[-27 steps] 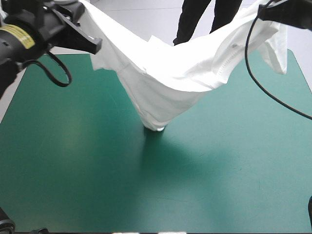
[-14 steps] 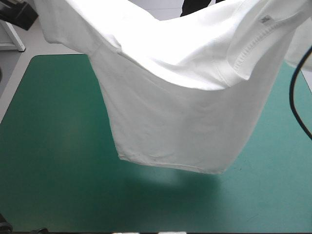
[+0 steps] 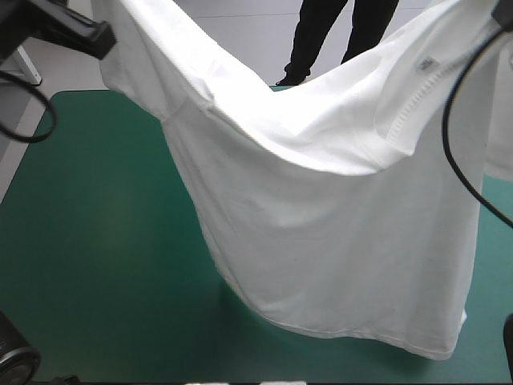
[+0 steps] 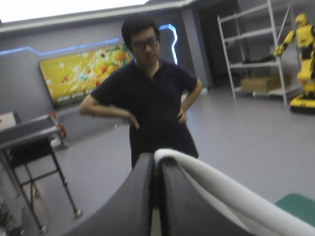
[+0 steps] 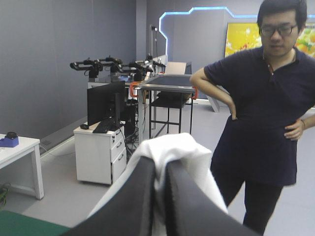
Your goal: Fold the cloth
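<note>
Over the far left corner of the table (image 3: 88, 241), the left hand (image 4: 156, 158) is held high above the teal-green cover (image 3: 120, 321). Its two black fingers (image 4: 130, 201) are pressed all but together, and a rolled edge of the white T-shirt (image 3: 321, 241) is pinched between them and trails away to one side of the hand. From that grip the T-shirt runs across the table as one broad hanging sheet. It sags in the middle and drops into a wide curtain that covers most of the table's centre and right half. The hem (image 3: 353, 335) curves low toward the near edge. It casts a dark shadow on the cover beneath, and it seems to hang just clear of the table, though the high view does not settle whether it touches. Further right, the ribbed collar (image 3: 398, 112) and a small label (image 3: 425, 62) face up near the top of the span, and a sleeve (image 3: 498, 136) droops past the table's right edge. At the far right the right hand (image 5: 161, 164) is raised to about the same height. Its black fingers are closed to a narrow slit on a bunched fold of the T-shirt, which humps up over the fingertips and spills down both sides.
</note>
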